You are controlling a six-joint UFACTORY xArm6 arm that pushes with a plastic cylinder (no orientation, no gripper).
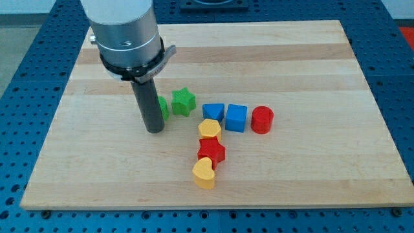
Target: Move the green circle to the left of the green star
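Observation:
The green star (pixel 184 101) lies on the wooden board (pixel 291 52) a little left of centre. The green circle (pixel 163 107) sits just left of the star, mostly hidden behind my rod; only its right edge shows. My tip (pixel 154 129) rests on the board right in front of the green circle, on its lower left side, touching or nearly touching it.
Right of the star lie a blue triangle-like block (pixel 213 112), a blue cube (pixel 236 118) and a red cylinder (pixel 262 120). Below them run a yellow hexagon (pixel 209 129), a red star (pixel 211 151) and a yellow heart (pixel 204 173).

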